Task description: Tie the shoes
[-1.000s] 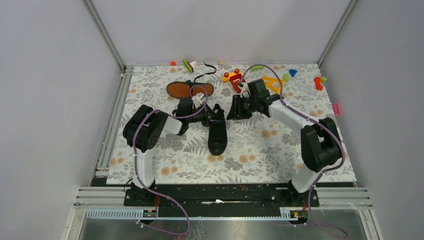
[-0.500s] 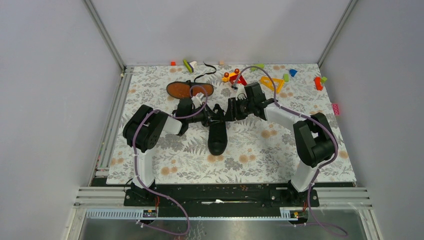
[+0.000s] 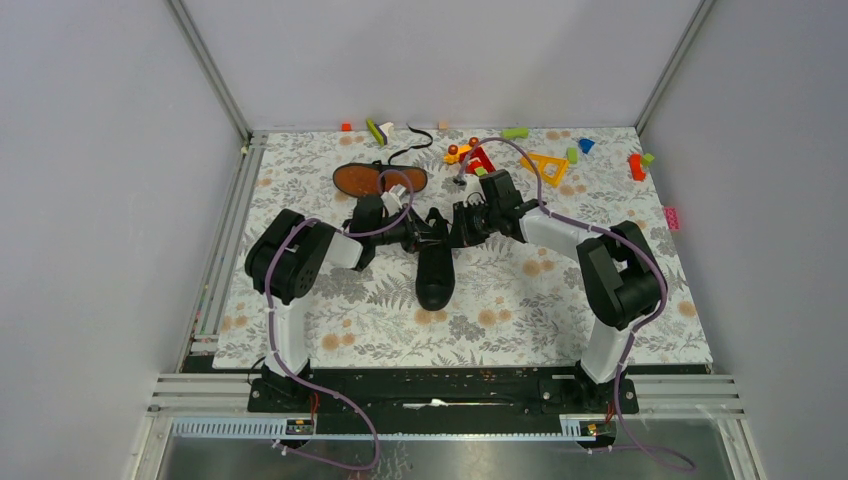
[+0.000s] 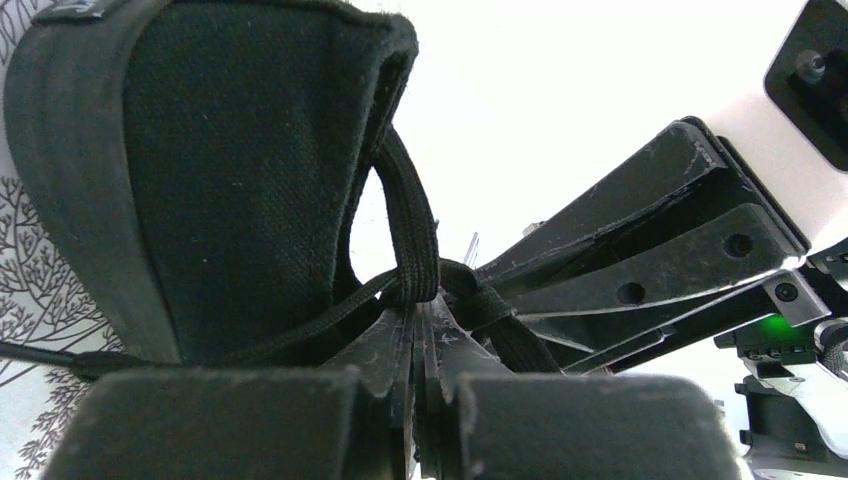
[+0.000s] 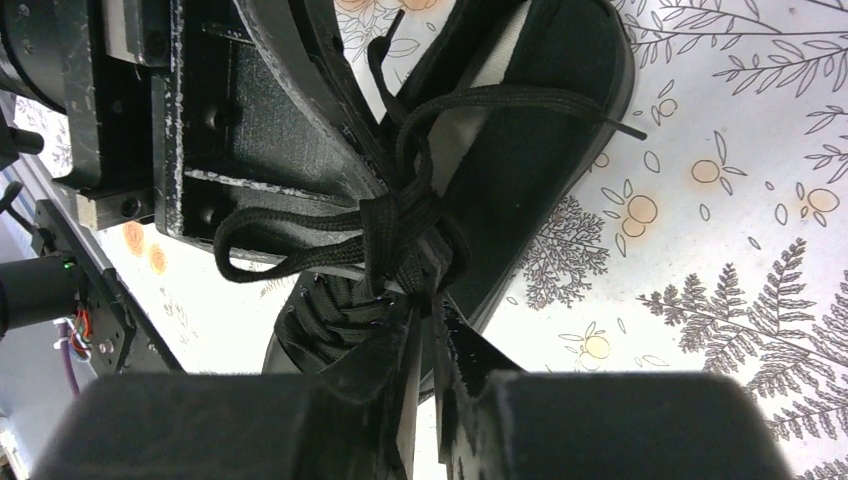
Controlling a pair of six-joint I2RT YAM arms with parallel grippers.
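Observation:
One black sneaker (image 3: 436,268) stands upright mid-table, toe toward me. The other shoe (image 3: 380,180) lies behind it, its orange-brown sole showing. My left gripper (image 3: 428,232) and right gripper (image 3: 456,228) meet over the near shoe's lace area. In the left wrist view the left gripper (image 4: 423,318) is shut on a black lace (image 4: 412,235) beside the heel collar (image 4: 190,170). In the right wrist view the right gripper (image 5: 425,300) is shut on a bunched lace (image 5: 400,225) above the shoe (image 5: 530,150).
Small colourful toy blocks (image 3: 545,165) lie scattered along the back of the flowered mat, with a pink one (image 3: 673,217) at the right edge. A loose black strap (image 3: 412,145) lies near the back. Metal rails border the left side and the near edge.
My right gripper has moved left from beside the shoe until it meets the left gripper over the laces. The left arm and both shoes have stayed in place.

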